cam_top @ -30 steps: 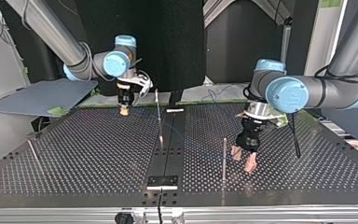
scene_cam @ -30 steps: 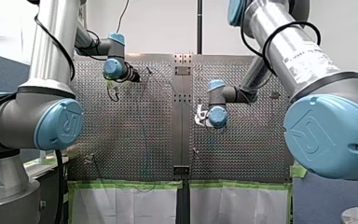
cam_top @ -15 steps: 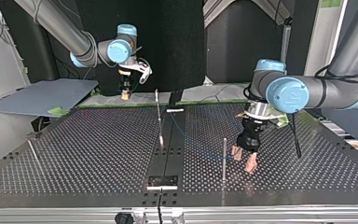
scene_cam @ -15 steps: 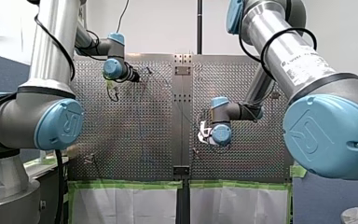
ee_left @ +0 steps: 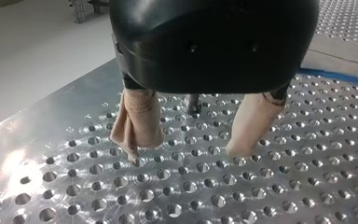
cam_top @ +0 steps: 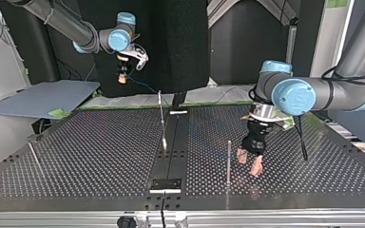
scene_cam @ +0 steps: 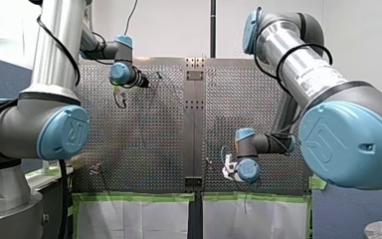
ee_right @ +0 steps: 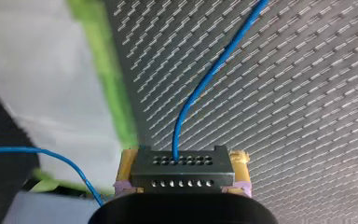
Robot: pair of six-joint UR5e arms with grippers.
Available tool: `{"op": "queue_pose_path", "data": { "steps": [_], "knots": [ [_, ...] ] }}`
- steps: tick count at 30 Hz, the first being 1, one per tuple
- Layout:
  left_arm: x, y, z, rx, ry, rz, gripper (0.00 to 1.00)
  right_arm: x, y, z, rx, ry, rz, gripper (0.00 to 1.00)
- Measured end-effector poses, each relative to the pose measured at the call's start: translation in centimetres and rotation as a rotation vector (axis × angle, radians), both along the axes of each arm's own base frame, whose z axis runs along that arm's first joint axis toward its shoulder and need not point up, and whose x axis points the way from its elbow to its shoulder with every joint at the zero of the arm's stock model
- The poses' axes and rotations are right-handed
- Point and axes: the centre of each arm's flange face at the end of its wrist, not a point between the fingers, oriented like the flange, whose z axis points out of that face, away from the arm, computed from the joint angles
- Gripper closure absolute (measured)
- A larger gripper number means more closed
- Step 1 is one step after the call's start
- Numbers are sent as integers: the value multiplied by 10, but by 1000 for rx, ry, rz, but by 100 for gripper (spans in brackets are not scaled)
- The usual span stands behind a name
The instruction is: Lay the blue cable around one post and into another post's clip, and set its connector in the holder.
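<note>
Your right gripper (cam_top: 121,78) is clamped tight on the black connector (ee_right: 182,172) btw its yellow pads (ee_right: 126,165), hanging high over the far edge of the perforated table (cam_top: 76,152), at the top view's left. Blue cable (ee_right: 200,88) runs from it down toward the leaning post (cam_top: 161,118). Left gripper (ee_left: 186,149) is wide open, nothing in it, beige pads (ee_left: 137,121) just above the table, near the upright post (cam_top: 228,161). Imo keep light tension and swing slow so the cable sits low on the post, no yanking.

Top view, 3 on table (cam_top: 85,156): left post (cam_top: 34,154), mid post (cam_top: 161,118), right post (cam_top: 228,161) just beside L gripper (cam_top: 248,162). Cable (cam_top: 145,88) runs from R gripper (cam_top: 121,80) past mid post.
</note>
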Motion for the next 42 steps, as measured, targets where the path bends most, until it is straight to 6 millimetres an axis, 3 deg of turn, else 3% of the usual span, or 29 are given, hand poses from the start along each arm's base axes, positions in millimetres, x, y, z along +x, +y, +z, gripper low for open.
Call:
{"op": "queue_pose_path", "data": {
  "steps": [16, 20, 24, 42],
  "knots": [
    [1, 1, 0, 0, 0, 3, 0, -96, 39, -105, 152, 73, -24, 100],
    [1, 1, 0, 1, 0, 4, 0, -101, 39, -121, 141, 98, -7, 100],
    [1, 2, 0, 0, -1, 5, 0, -95, 31, -114, 90, 96, 15, 100],
    [2, 4, 0, -3, -4, 8, 0, -60, -4, -33, -32, 15, 123, 100]
  ]
}}
